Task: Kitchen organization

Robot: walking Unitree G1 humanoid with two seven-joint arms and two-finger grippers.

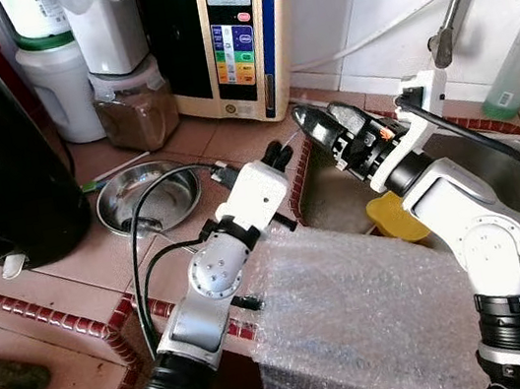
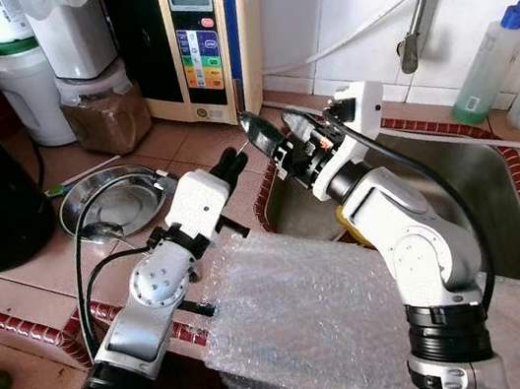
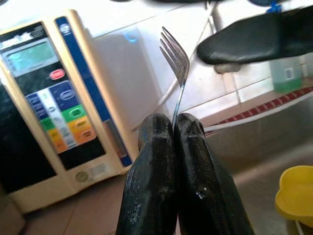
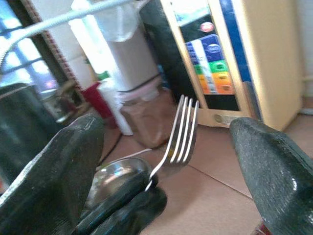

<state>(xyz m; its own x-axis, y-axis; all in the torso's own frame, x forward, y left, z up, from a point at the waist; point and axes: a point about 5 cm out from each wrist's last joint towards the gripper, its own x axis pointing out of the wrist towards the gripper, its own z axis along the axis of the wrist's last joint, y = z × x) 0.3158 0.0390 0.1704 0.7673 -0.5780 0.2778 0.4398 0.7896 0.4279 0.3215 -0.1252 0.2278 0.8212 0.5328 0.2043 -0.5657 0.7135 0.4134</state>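
The left gripper (image 3: 175,128) is clamped on a fork (image 3: 176,58), tines up. Just beyond the tines, the right gripper (image 4: 166,142) faces it with fingers spread wide apart. Behind both stands a cream water machine (image 1: 231,34) labelled "LeveLuk".

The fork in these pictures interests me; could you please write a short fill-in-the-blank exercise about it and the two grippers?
1. The left gripper is shut on a ____.
2. The right gripper faces the fork with its fingers ____.
3. The round metal bowl rests on the tiled ____.
4. The plastic thing in the sink is coloured ____.

Missing words: fork; open; counter; yellow
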